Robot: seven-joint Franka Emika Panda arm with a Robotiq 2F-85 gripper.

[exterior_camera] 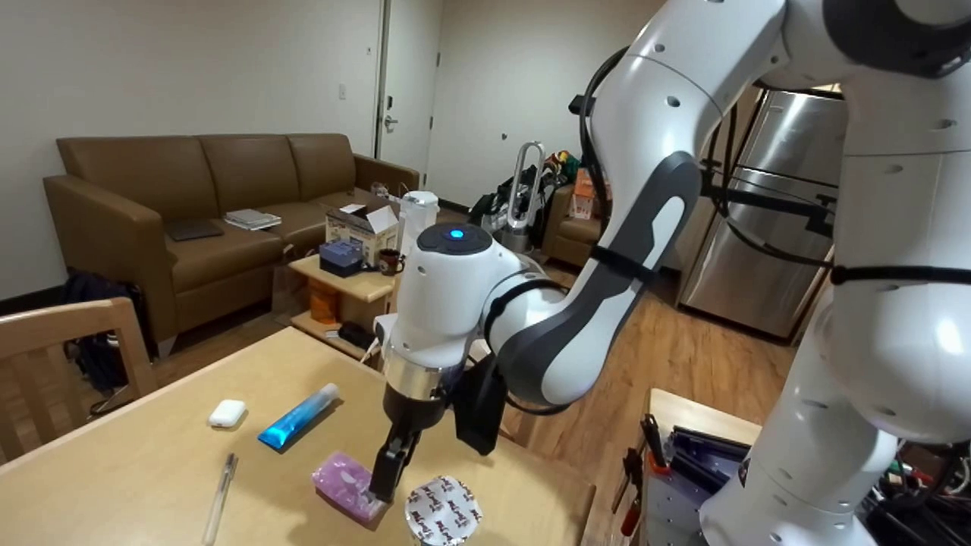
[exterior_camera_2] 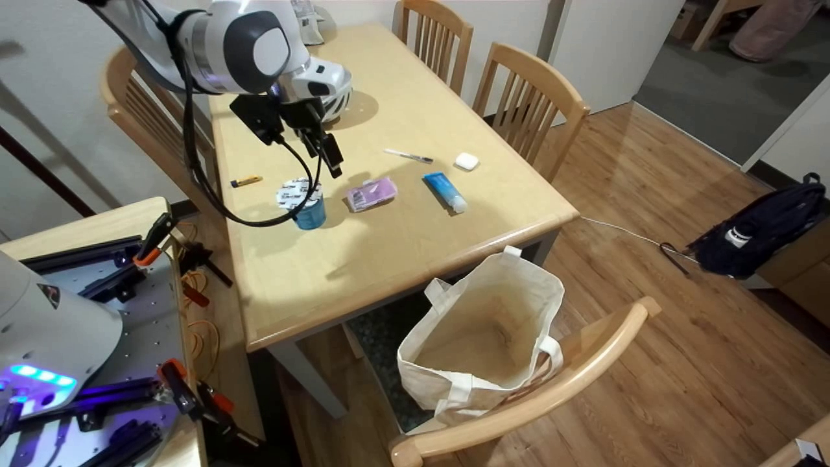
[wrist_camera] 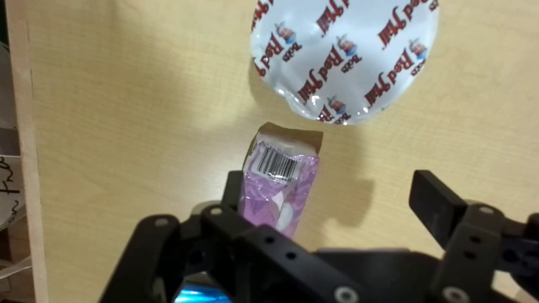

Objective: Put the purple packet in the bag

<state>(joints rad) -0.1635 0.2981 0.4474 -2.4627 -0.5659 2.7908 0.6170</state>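
Note:
The purple packet (exterior_camera: 347,484) lies flat on the table, in both exterior views (exterior_camera_2: 371,194). The wrist view shows it (wrist_camera: 276,189) with its barcode end facing up the picture; its lower part is hidden behind a finger. My gripper (wrist_camera: 332,195) is open and empty, pointing down above the table. In the wrist view the packet sits beside the left finger, with a wide gap to the right finger. The gripper also shows in both exterior views (exterior_camera: 391,474) (exterior_camera_2: 332,155). The white cloth bag (exterior_camera_2: 420,383) stands open on a chair beside the table's edge.
A blue cup with a printed foil lid (exterior_camera: 444,509) stands close to the packet. A blue tube (exterior_camera: 298,417), a pen (exterior_camera: 220,497) and a white case (exterior_camera: 227,413) lie on the table. A yellow knife (exterior_camera_2: 246,181) lies near the cup.

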